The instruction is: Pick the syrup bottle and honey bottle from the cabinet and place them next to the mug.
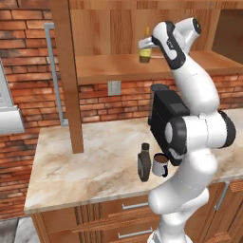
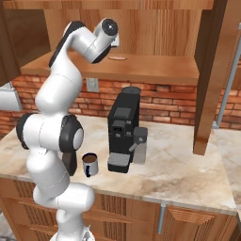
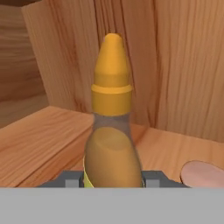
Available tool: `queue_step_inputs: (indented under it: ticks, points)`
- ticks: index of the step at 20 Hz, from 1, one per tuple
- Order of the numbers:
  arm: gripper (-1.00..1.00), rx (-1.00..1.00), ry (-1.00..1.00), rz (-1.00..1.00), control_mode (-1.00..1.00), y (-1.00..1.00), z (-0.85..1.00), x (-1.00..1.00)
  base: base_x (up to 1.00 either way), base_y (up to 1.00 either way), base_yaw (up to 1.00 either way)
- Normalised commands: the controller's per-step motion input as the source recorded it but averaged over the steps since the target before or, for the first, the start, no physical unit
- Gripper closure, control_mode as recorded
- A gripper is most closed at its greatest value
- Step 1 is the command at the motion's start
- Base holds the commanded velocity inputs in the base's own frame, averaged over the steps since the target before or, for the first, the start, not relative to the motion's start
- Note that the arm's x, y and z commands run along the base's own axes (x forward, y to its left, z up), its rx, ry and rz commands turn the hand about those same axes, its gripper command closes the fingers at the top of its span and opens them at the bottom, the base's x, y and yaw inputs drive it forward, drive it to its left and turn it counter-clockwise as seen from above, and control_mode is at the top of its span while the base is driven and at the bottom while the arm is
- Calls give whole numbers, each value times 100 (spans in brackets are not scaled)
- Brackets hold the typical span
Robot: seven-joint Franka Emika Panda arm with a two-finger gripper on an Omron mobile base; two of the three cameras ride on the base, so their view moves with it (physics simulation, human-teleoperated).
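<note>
Pinching the honey bottle (image 3: 112, 131) up in the cabinet (image 1: 118, 66).
Gripper (image 3: 113, 178) squeezed on its belly for lifting out; syrup bottle (image 1: 144, 162) already down at 9 o'clock of mug (image 1: 160, 165).

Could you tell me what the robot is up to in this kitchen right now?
The arm is reaching up into the cabinet, and its gripper sits around the honey bottle, which stands upright on the shelf. The syrup bottle is already down on the counter, right beside the mug, in front of the coffee machine. So one bottle looks delivered and the second is being picked.
</note>
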Motion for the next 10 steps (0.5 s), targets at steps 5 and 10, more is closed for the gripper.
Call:
queue_step_inputs:
  ticks: [5, 10]
  points:
    - [100, 0, -21, 0, -100, -5, 0, -100, 0, 0, 0]
    - [100, 0, -18, -1, -100, -7, 0, -100, 0, 0, 0]
